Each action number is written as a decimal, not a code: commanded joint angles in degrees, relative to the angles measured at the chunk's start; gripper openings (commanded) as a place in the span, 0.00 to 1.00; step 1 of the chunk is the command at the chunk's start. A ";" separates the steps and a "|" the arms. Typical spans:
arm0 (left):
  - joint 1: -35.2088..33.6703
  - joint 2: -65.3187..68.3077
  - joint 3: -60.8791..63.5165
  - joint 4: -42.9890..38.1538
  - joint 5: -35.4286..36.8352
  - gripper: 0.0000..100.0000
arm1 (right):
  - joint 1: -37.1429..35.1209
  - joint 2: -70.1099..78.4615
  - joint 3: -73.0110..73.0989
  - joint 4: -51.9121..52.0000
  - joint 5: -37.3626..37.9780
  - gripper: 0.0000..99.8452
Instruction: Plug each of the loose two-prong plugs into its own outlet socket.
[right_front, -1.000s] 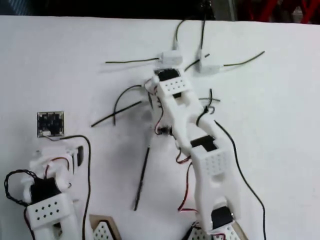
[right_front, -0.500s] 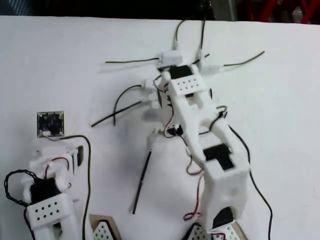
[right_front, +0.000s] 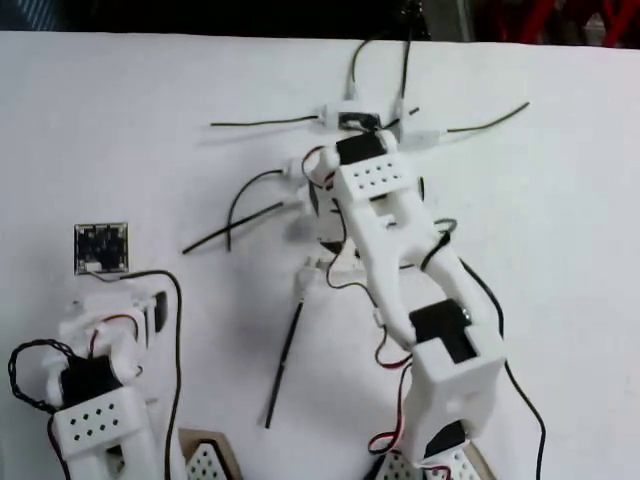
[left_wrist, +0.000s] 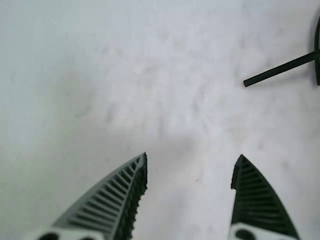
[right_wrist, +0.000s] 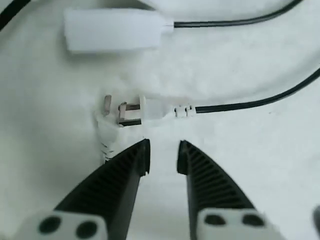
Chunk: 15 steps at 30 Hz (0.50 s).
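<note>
Two grippers, both empty-handed. The right wrist view gives detail that the high view blurs. A white two-prong plug (right_wrist: 145, 111) lies flat on the worktop (right_wrist: 280, 150) just beyond the right gripper (right_wrist: 162, 150), whose jaws stand slightly parted and touch nothing. The plug's black cord (right_wrist: 260, 100) runs off to one side and its prongs point the other way. Past the plug, and apart from it, lies a white outlet socket (right_wrist: 115, 30) with a cord of its own; the plug is outside it.

From above, the right arm (right_front: 380, 230) stretches toward the middle of the worktop's far edge. There lie a white block (right_front: 345, 117) and a second block (right_front: 420, 135), probably sockets. The left gripper (left_wrist: 192, 160) hangs with its jaws spread wide over bare worktop at the near left corner, with a black cord end (left_wrist: 280, 70) near it.
</note>
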 joint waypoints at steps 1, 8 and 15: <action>-0.57 -0.84 -0.26 -1.14 0.18 0.27 | -1.10 0.75 -0.35 -0.31 -5.54 0.23; -0.57 -0.84 -0.26 -1.14 0.18 0.27 | -2.95 5.67 -0.44 -4.88 -8.09 0.24; -0.57 -0.84 -0.26 -1.14 0.18 0.27 | -3.03 8.66 -0.44 -9.19 -10.20 0.24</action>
